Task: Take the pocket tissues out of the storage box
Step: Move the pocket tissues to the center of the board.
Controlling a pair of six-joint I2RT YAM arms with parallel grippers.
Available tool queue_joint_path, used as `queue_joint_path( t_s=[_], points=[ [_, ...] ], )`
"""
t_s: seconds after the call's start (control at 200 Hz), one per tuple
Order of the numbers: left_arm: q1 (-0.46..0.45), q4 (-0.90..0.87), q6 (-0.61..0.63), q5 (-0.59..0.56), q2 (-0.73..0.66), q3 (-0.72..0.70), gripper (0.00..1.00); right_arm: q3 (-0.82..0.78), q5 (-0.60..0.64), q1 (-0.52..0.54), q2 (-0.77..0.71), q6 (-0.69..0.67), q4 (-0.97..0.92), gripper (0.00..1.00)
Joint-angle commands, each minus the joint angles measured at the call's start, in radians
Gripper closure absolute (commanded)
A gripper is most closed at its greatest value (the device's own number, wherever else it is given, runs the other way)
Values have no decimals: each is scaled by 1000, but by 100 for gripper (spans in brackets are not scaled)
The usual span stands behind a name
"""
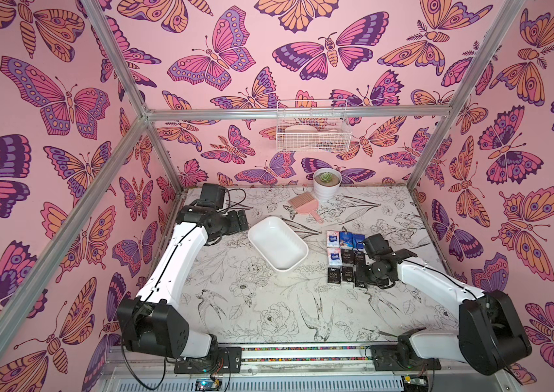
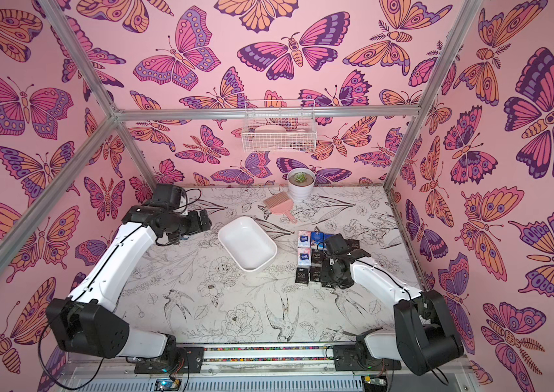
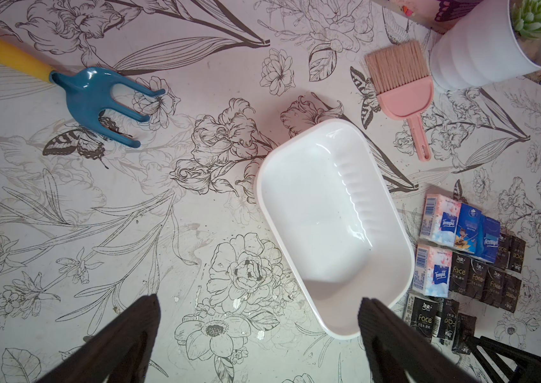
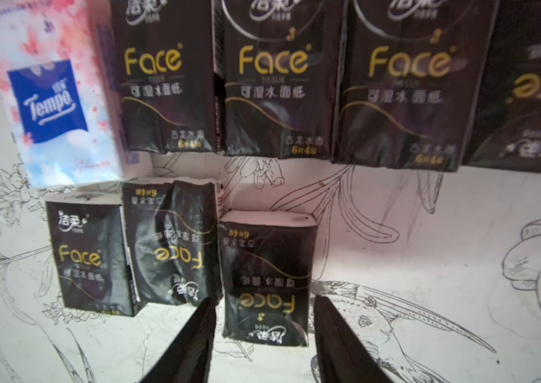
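Observation:
The white storage box [image 1: 277, 247] lies in the middle of the table with nothing inside it, as the left wrist view also shows [image 3: 322, 215]. To its right, the pocket tissues [image 1: 340, 258] lie flat on the table in rows: white-pink and blue ones at the far end, black ones nearer. My right gripper [image 4: 264, 305] is low over the nearest row, open, its fingers either side of a black packet [image 4: 267, 265] with a gap on each side. That packet rests on the table. My left gripper [image 3: 260, 300] hangs open and empty to the left of the box.
A pink brush [image 1: 304, 203] and a white plant pot [image 1: 327, 185] stand behind the box. A white wire basket [image 1: 313, 134] hangs on the back wall. A blue garden fork with a yellow handle [image 3: 96, 96] lies at the far left, under the left arm.

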Motion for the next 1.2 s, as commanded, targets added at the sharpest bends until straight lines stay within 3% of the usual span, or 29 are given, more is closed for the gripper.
queue_joint_path(
  t_s=[0.0, 0.2, 0.325, 1.002, 1.192],
  points=[
    [-8, -11, 4, 0, -3, 9, 0, -6, 22, -14, 13, -3, -5, 50],
    [-7, -12, 6, -2, -5, 7, 0, -40, 1, -33, 44, 6, 56, 63],
    [-6, -12, 8, -4, -8, 9, 0, -48, -1, -33, 89, 5, 78, 66],
    [-7, -15, 10, -7, -3, 12, 0, 44, 32, -35, 139, -30, 41, 63],
    [-7, -17, 11, -14, -4, 13, 0, 79, 41, -36, 78, -40, -3, 59]
  ],
)
